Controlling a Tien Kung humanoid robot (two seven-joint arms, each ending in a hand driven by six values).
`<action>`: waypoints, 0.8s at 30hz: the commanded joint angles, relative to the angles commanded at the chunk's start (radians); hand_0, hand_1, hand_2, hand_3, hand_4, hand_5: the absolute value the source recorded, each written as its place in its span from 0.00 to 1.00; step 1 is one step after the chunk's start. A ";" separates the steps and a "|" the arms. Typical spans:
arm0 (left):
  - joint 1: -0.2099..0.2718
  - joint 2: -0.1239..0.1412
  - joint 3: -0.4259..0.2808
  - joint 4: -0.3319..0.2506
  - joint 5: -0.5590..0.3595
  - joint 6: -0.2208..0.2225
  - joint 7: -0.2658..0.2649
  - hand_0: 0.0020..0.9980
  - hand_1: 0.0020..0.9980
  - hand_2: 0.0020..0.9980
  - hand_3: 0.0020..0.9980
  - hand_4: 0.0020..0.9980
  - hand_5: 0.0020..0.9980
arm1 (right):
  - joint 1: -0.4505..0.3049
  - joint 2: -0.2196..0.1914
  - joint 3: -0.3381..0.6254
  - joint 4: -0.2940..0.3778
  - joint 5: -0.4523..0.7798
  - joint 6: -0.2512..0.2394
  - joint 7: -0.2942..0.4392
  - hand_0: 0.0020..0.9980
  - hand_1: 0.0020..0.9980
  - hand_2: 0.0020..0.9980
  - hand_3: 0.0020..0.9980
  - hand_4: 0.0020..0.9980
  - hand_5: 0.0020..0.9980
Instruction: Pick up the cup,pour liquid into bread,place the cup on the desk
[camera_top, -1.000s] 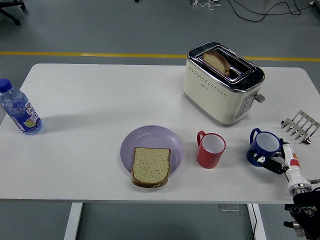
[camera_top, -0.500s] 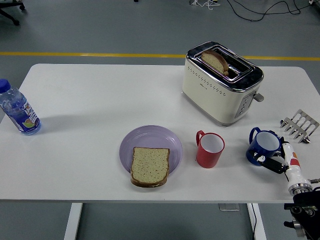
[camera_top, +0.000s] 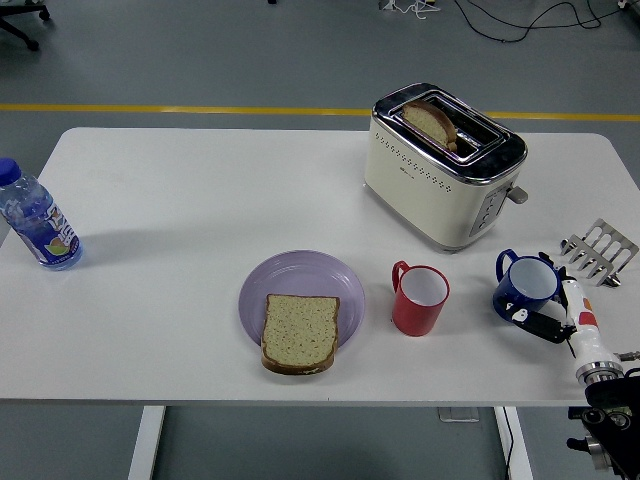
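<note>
I see my right hand (camera_top: 560, 315) at the lower right of the white desk (camera_top: 200, 200), its fingers curled around the near right side of the dark blue handled cup (camera_top: 526, 286), which stands upright on the desk. Just right of the cup lies a small metal toast rack (camera_top: 598, 250). The red mug with a white inside (camera_top: 420, 298) stands between the blue cup and the round lilac plate (camera_top: 300, 275). 1 slice of brown-crusted bread (camera_top: 299, 332) lies on the plate's near part, overhanging its front rim. Behind the mugs stands a cream and chrome toaster (camera_top: 440, 165) with 1 slice of toast (camera_top: 430, 122) in its slot. A clear plastic water bottle with a blue cap (camera_top: 35, 222) stands at the far left edge.
</note>
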 joint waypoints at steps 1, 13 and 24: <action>0.000 0.000 -0.001 0.000 0.001 0.000 0.000 0.67 0.74 0.75 0.64 0.40 1.00 | 0.000 0.000 0.000 0.000 0.000 0.000 0.000 0.75 0.70 0.85 0.96 0.87 0.00; 0.000 0.000 -0.003 0.000 0.003 0.000 0.000 0.67 0.74 0.75 0.64 0.40 1.00 | -0.002 -0.004 -0.006 0.006 -0.003 0.008 -0.007 0.75 0.70 0.85 0.96 0.87 0.00; -0.001 0.002 -0.001 0.000 -0.001 -0.001 0.000 0.67 0.74 0.75 0.64 0.40 1.00 | -0.012 -0.011 -0.009 0.015 -0.009 0.007 -0.017 0.76 0.70 0.85 0.96 0.87 0.00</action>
